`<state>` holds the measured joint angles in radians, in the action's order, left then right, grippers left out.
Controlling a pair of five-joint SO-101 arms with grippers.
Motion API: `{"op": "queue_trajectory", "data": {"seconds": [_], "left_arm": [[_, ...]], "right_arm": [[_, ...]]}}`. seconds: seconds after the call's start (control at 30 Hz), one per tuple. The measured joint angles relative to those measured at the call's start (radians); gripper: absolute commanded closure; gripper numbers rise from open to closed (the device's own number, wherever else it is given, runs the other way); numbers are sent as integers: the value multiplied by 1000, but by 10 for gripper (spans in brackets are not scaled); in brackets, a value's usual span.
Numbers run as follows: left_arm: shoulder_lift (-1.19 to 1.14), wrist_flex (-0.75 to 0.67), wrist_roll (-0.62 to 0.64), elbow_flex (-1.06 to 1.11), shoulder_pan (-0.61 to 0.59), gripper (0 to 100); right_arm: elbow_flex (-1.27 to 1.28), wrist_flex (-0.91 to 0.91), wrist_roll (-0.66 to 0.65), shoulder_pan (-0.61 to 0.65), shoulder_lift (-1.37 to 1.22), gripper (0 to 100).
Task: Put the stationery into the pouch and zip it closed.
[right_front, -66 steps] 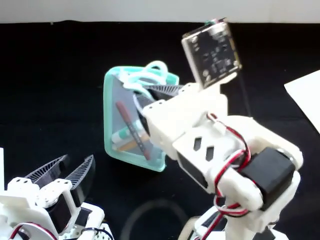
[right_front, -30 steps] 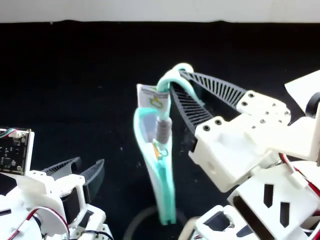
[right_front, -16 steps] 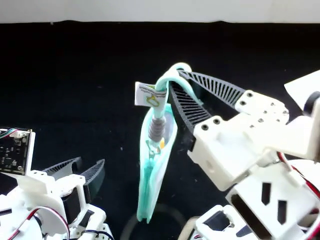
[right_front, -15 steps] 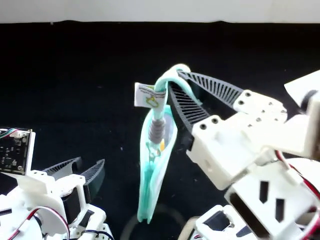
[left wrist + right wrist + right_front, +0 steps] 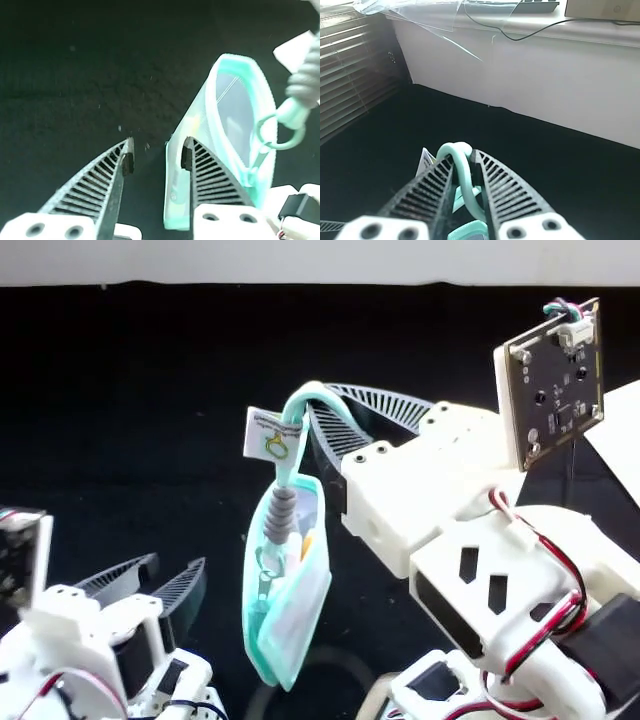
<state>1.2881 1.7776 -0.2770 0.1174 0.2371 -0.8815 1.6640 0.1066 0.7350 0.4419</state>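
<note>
- Over the black table (image 5: 120, 390) in the high view, the right gripper (image 5: 320, 398) is clamped on the mint-green loop (image 5: 300, 405) at the top of the pouch (image 5: 285, 610).
- The pouch hangs free below that grip, tilted, with its lower corner toward the near edge.
- A white tag (image 5: 268, 437) sticks out left of the loop, and a grey ribbed zip pull (image 5: 282, 512) lies against the pouch's upper part.
- Orange stationery (image 5: 307, 545) shows through the clear side.
- At the near left, the left gripper (image 5: 172, 565) sits low with its fingers apart, holding nothing, left of the pouch.
- From the left wrist, the left gripper (image 5: 157, 152) is spread. The pouch (image 5: 235, 115) hangs just past one finger; contact cannot be told. The zip pull (image 5: 305, 82) hangs beside it.
- From the right wrist, the right gripper (image 5: 462, 157) pinches the loop (image 5: 457, 155), with the tag (image 5: 426, 159) beside one finger.
</note>
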Motion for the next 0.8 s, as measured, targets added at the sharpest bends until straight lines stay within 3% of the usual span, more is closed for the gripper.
{"op": "queue_trajectory", "data": {"seconds": [0.17,0.37,0.63,0.8], "left_arm": [[0,0,0,-95,6,825],[2,0,0,-158,100,825],[2,0,3,-153,296,825],[5,0,23,-25,390,825]], "right_arm": [[0,0,0,0,0,992],[0,-3,3,0,-68,992],[0,-3,3,0,-121,992],[0,-3,3,0,-121,992]]}}
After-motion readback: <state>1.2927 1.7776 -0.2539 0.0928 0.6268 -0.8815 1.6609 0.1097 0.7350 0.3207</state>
